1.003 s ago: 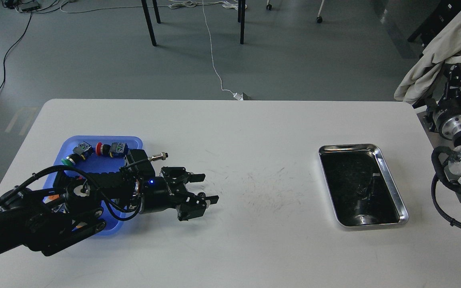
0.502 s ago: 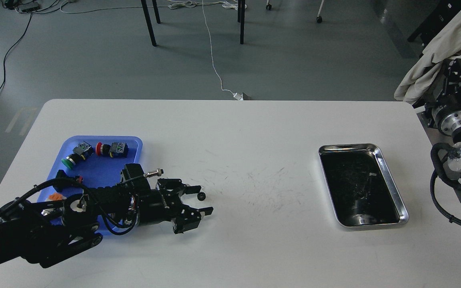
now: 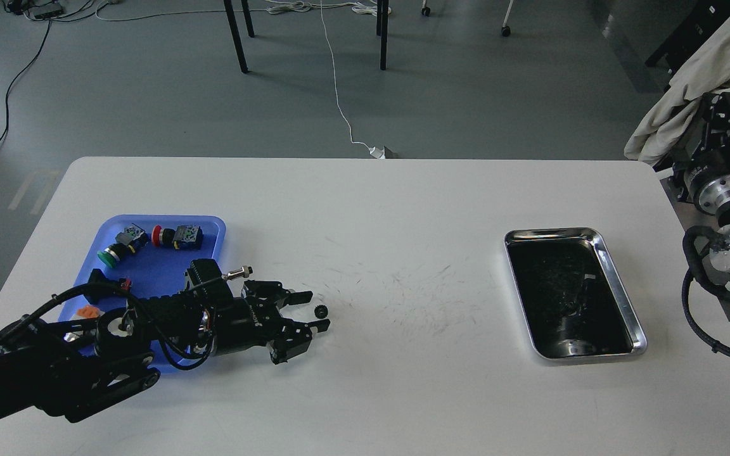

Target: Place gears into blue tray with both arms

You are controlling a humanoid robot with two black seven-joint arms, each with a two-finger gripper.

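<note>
One small black gear [image 3: 321,311] lies on the white table, right at the tips of my left gripper [image 3: 317,310]. That gripper is open, one fingertip above the gear and one below it, and neither clearly touches it. The blue tray [image 3: 168,219] sits at the left of the table, partly hidden by my left arm, which reaches across its lower right part. Of my right arm [image 3: 729,247], silver joints, cables and the black gripper show at the right edge.
In the blue tray lie a green-capped switch [image 3: 111,253], a red-capped switch [image 3: 165,236] and a small orange part [image 3: 88,311]. A shiny silver tray [image 3: 555,232] with a dark bottom stands at the right. The table surface [image 3: 403,291] between the trays is scuffed.
My left arm has come down closer to the table, still open. The gear stayed in place on the table. The right arm's joints shifted a little.
</note>
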